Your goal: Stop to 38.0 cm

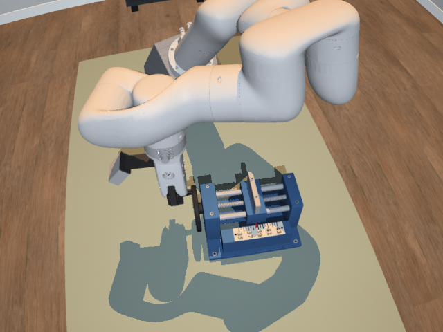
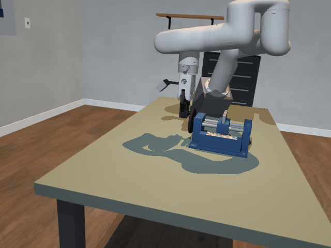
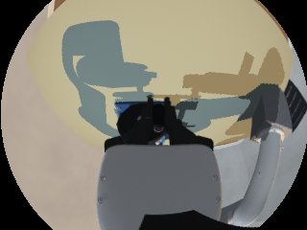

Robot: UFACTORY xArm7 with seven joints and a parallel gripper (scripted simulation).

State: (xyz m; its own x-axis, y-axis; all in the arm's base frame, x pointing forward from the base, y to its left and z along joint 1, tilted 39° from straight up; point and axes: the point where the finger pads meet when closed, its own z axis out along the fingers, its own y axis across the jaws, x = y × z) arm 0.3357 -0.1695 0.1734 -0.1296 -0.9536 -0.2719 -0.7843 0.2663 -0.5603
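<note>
The blue vise-like fixture carries a stop, a blue carriage with a pale upright plate, on rods. Its red pointer stands over the scale between the 37 and 39 labels, close to 39; the exact reading is too small to tell. The black handwheel is upright at the fixture's left end. My gripper is shut on the handwheel's handle, left of the wheel's upper part. The fingers partly hide the handle.
The arm reaches over from its base block behind the fixture. A grey camera on a black bracket sticks out left of the gripper. The tabletop bears the fixture and broad arm shadows.
</note>
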